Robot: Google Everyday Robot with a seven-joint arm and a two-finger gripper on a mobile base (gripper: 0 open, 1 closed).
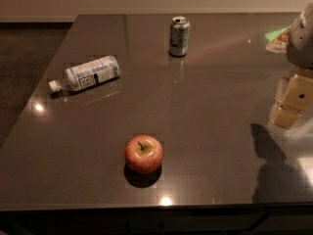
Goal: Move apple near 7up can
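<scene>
The red apple (144,153) with yellowish patches and a short dark stem sits on the dark table near the front edge, a little left of centre. The 7up can (179,35), silver and green, stands upright at the back centre of the table. My gripper (292,103), with pale yellow parts below a white arm, hangs over the table at the right edge of the view. It is well to the right of the apple and apart from it, and it casts a shadow on the table in front of it. It holds nothing that I can see.
A clear plastic bottle (86,74) with a white-blue label lies on its side at the left of the table (210,131). A green patch shows at the back right. The floor drops away past the table's left edge.
</scene>
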